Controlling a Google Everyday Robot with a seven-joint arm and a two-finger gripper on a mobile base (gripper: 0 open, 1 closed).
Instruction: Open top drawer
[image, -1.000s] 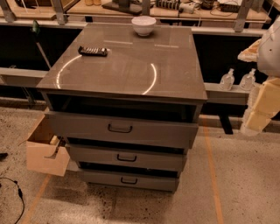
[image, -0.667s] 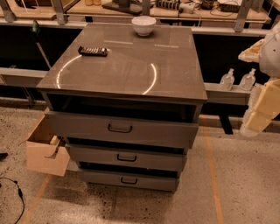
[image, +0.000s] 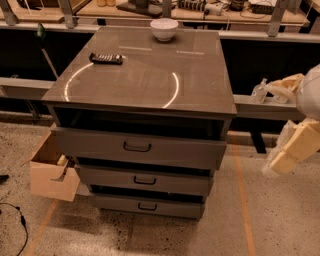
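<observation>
Compared with a second earlier, the robot's cream-coloured arm (image: 300, 100) at the right edge of the frame sits lower. The cabinet and everything on it are unchanged.

The arm enters from the right edge and slopes down and to the left. Its hand (image: 291, 154) hangs in the lower right of the frame, well apart from the cabinet and touching nothing. The hand is spread wide open.

A grey drawer cabinet (image: 145, 75) fills the middle of the frame, seen from above and in front. The top drawer (image: 180, 150) is just under the cabinet's glossy top. Its tall front panel stands a little forward of the top's edge, with a dark gap showing behind it. A small dark bar handle (image: 137, 146) sits at the centre of the panel. Below are the middle drawer (image: 175, 182) and the bottom drawer (image: 170, 207), each with a shorter front.

On the cabinet top, a white bowl (image: 164, 29) stands near the far edge and a dark remote control (image: 106, 58) lies towards the upper left. An open cardboard box (image: 50, 175) sits on the floor against the cabinet's left side.
</observation>
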